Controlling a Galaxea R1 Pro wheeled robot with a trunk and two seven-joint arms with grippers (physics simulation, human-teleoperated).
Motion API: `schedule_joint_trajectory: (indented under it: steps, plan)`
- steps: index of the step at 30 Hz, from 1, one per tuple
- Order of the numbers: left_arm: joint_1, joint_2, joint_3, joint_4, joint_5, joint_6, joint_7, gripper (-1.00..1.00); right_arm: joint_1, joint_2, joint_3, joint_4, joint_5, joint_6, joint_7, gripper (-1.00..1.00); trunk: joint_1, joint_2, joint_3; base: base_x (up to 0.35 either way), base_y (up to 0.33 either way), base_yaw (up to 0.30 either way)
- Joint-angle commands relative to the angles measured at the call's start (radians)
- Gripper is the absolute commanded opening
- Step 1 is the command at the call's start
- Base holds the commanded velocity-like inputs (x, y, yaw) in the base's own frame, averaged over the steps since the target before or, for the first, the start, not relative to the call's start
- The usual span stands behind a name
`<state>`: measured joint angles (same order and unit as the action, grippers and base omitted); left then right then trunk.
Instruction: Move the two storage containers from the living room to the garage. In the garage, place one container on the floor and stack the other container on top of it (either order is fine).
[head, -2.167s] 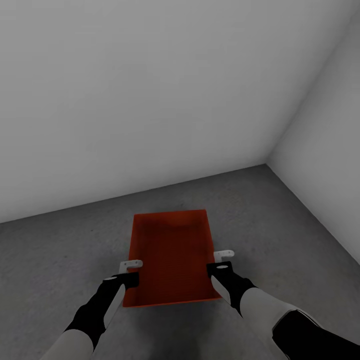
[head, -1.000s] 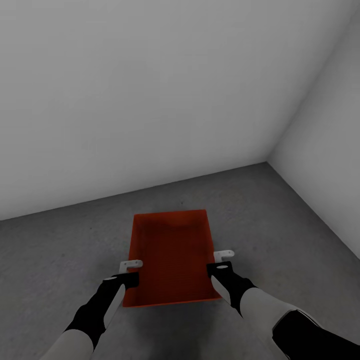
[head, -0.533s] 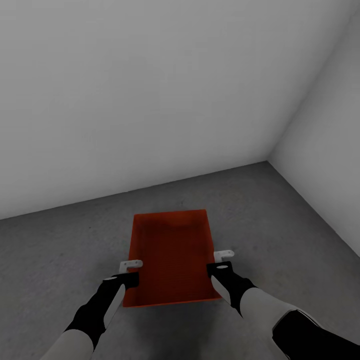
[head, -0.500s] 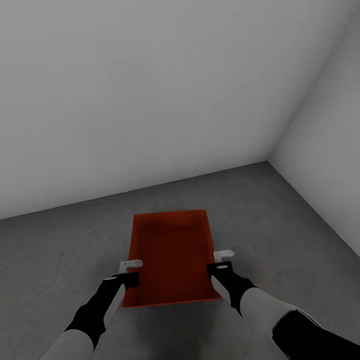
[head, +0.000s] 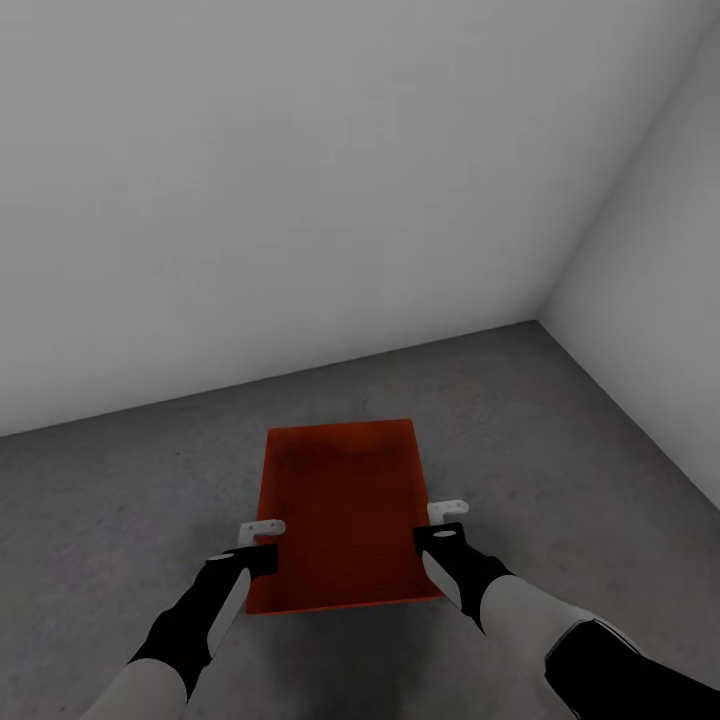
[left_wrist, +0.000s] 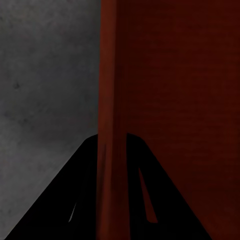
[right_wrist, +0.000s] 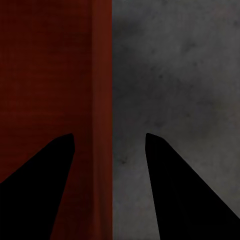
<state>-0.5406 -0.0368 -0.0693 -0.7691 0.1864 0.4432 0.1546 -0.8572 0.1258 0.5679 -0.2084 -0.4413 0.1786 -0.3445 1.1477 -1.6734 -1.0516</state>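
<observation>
One orange-red storage container (head: 340, 510) lies lengthwise in front of me over the dark grey concrete floor (head: 120, 500) of the garage; whether it rests on the floor I cannot tell. My left gripper (head: 266, 545) is shut on its left long wall (left_wrist: 112, 100), with both dark fingers pressed against the rim. My right gripper (head: 432, 527) stands open astride the right long wall (right_wrist: 101, 100), its fingers (right_wrist: 55, 165) apart on either side. The second container is out of view.
A plain grey-white wall (head: 300, 200) rises just beyond the container's far end. A second wall (head: 650, 300) meets it in a corner (head: 537, 322) at the right. Bare concrete stretches to the left and right of the bin.
</observation>
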Motion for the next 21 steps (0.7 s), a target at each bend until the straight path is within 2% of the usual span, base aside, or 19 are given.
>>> schedule_joint_trajectory:
  steps: [1,8,21]
  plan:
    - [-0.001,0.017,-0.001,-0.004,-0.001,0.005,0.014,-1.00,0.000,-0.002,0.026,0.047,-0.025,0.006,-0.004,-1.00,0.004,-0.008,-0.004,0.000,0.000,0.000]
    - [-0.001,0.017,0.000,-0.004,-0.001,0.005,0.015,-1.00,0.000,-0.002,0.026,0.047,-0.025,0.007,-0.004,-1.00,0.031,-0.057,-0.026,0.000,0.000,0.000]
    - [-0.001,0.018,0.000,-0.004,-0.001,0.005,0.014,-1.00,0.004,-0.002,0.026,0.047,-0.024,0.007,-0.004,-1.00,0.031,-0.057,-0.026,0.000,0.000,0.000]
